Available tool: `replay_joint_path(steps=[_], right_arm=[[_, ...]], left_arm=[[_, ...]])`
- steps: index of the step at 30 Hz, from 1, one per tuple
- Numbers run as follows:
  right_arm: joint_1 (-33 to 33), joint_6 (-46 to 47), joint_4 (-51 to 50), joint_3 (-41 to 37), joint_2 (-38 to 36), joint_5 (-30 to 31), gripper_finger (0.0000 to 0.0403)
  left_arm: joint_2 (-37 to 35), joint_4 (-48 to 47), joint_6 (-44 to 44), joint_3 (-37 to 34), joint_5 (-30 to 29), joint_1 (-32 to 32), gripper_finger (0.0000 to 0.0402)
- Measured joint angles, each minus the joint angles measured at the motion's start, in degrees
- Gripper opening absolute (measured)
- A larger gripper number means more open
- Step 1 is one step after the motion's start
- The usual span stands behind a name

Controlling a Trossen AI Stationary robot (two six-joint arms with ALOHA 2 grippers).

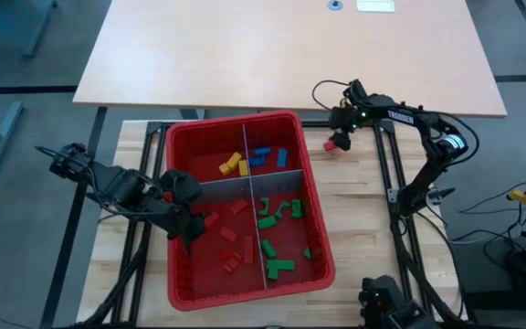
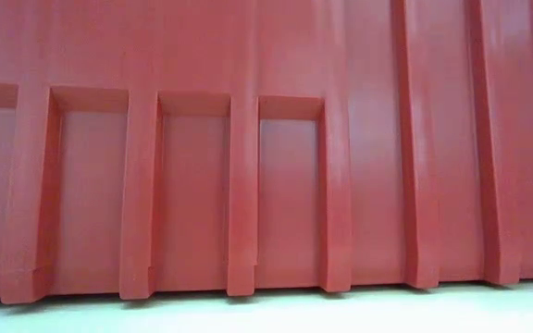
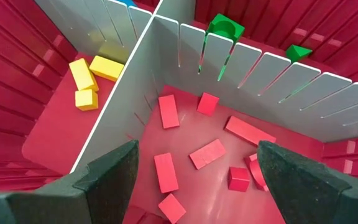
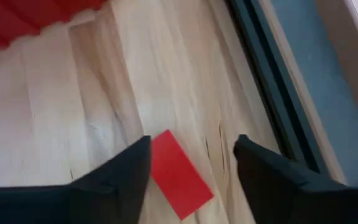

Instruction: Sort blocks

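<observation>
Red wall of the bin [image 2: 266, 166] fills the low view, ribbed and pressed right up to the lens. Inside it, grey dividers [image 1: 245, 185] split four compartments: yellow blocks [image 1: 234, 164] far left, blue blocks [image 1: 268, 155] far right, green blocks [image 1: 277, 215] near right, red blocks [image 1: 231, 233] near left. One red block [image 4: 178, 174] sits outside on the worktop [image 1: 354, 228], just beside the bin's far right corner.

Right gripper [image 4: 191, 163] hangs over that stray block with jaws released, one finger on each side, the block lying skewed between them. To grasp it well, I would judge it best to turn the wrist so the jaws meet the long faces, then clench. Room is tight there: the bin rim to the left, a dark frame rail [image 4: 272, 87] to the right.

Left gripper [image 3: 197, 168] hovers above the red compartment, jaws released and empty, dividers near on two sides
</observation>
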Motion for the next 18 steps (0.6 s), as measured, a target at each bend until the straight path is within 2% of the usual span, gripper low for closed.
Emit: replay_joint_path(steps=[3, 6, 18], right_arm=[[1.5, -3.7, 0.0, 0.0, 0.0, 1.9, 0.0234], [3.1, -5.8, 0.0, 0.0, 0.5, 5.0, 0.0243], [7.4, -11.4, -3.0, 0.0, 5.2, 14.5, 0.0221]], left_arm=[[0.0, 0.0, 0.0, 0.0, 0.2, 0.0, 0.0312], [0.0, 0.0, 0.0, 0.0, 0.9, 0.0, 0.0312], [0.0, 0.0, -0.1, 0.0, 3.3, 0.0, 0.0312]])
